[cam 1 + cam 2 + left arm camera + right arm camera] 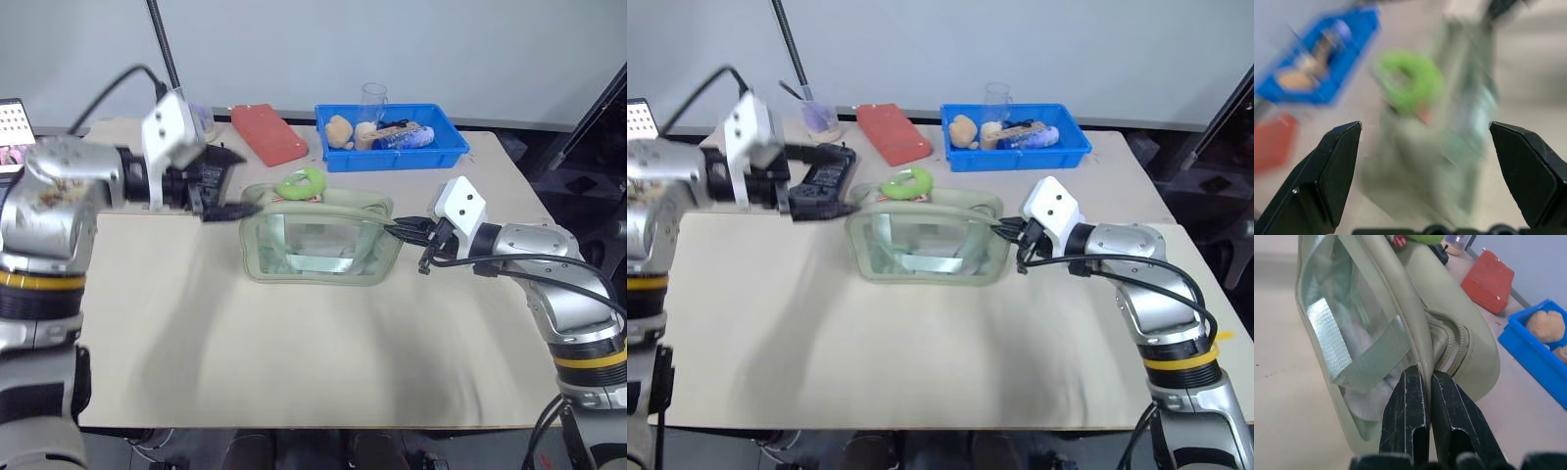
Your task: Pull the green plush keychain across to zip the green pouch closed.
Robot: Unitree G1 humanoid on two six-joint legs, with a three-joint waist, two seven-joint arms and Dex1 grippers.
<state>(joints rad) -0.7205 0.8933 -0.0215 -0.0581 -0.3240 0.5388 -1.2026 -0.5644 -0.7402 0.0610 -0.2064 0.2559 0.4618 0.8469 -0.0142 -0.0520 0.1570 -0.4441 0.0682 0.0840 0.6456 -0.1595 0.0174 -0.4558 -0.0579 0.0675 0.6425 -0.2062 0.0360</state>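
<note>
the green pouch (318,240) stands mid-table, its long axis running left to right, zipper on top. its right end seam is pinched by the right gripper (1426,382), fingers pressed together on the fabric. the green plush keychain (301,183) lies on the top near the left end, ring tilted toward the far side. the left gripper (1425,147) is spread wide just left of the pouch, holding nothing. it seems the pull has not started yet; the ring should be drawn straight along the zipper line while the right end is kept anchored.
</note>
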